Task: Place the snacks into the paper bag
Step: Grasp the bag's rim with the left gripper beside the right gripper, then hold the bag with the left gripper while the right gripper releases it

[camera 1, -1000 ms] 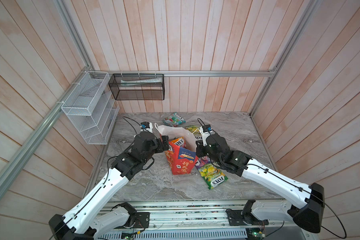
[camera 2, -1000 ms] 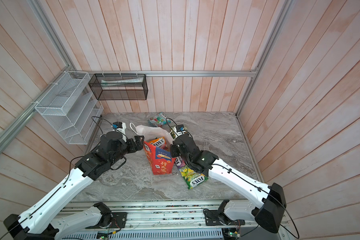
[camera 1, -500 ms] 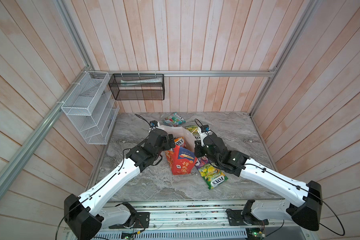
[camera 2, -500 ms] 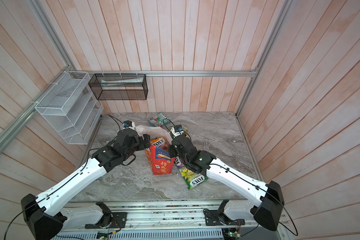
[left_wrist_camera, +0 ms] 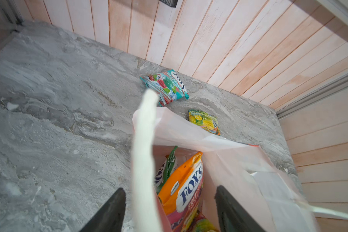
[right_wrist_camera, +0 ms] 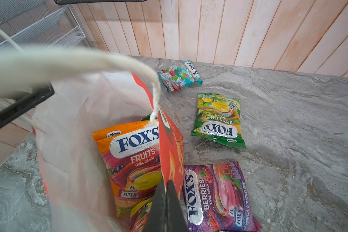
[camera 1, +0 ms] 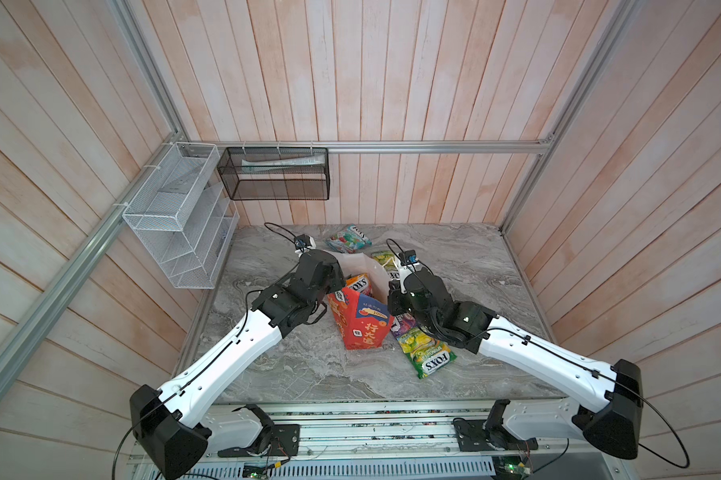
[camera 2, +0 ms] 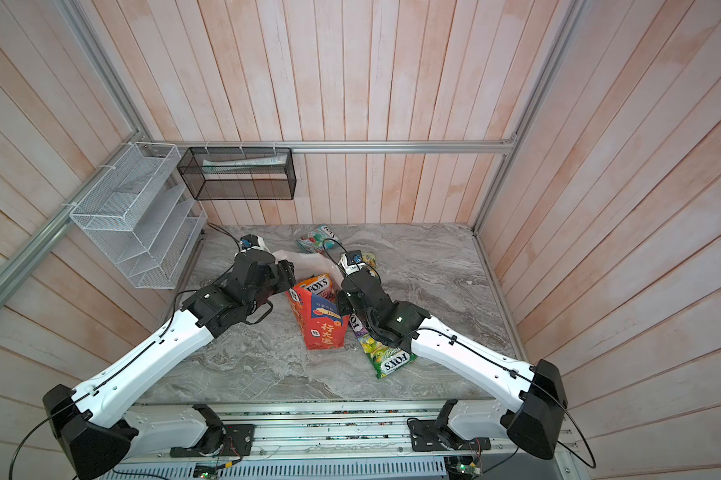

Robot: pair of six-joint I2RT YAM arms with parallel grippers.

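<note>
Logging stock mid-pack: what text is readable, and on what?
"FOX'S FRUITS OVAL CANDY", "SAVORIA": orange pouch
"FOX'S SPRING TEA": green pouch
"FOX'S BERRIES OVAL CANDY": purple pouch
"FOX'S", "BLOSSOM": teal pouch
"FOX'S": yellow-green pouch
"行大运", "100%": paper bag
Finer print: too small to read.

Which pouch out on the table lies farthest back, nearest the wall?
The teal pouch: it lies behind the paper bag, close to the back wall; the green pouch and purple pouch sit nearer, beside the bag.
</note>
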